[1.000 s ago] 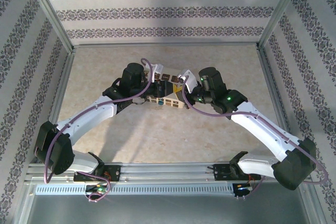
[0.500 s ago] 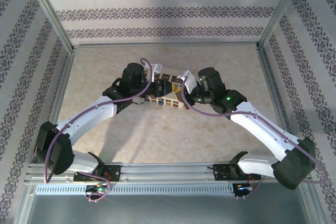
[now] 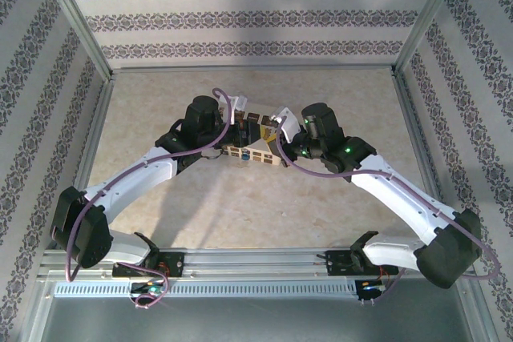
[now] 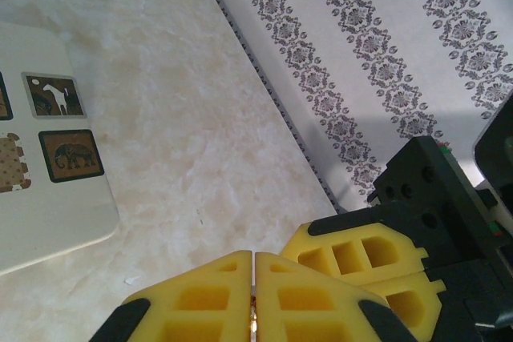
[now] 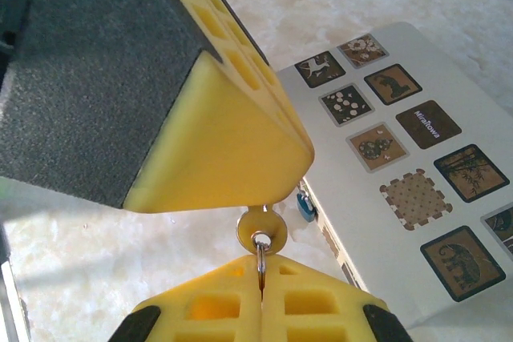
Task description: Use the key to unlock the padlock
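Nearest, the right gripper (image 5: pixel 261 282) stays pinched on the key ring (image 5: pixel 259 255) just off the edge of the cream box (image 5: pixel 357 214), the left gripper (image 4: pixel 254 270) has now clamped shut on the brass key (image 5: pixel 261 234) (likely readying it for insertion), and the blue padlock (image 5: pixel 305 204) sits beyond, just beside that box.

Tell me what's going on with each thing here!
Key: held, not in a lock.
Ring: through the key's hole.
Left tool: shut on the key.
Right tool: shut on the ring.
Padlock: by the box's edge, no key in it; locked or not, can't tell.
Box: lying flat, tiles up.
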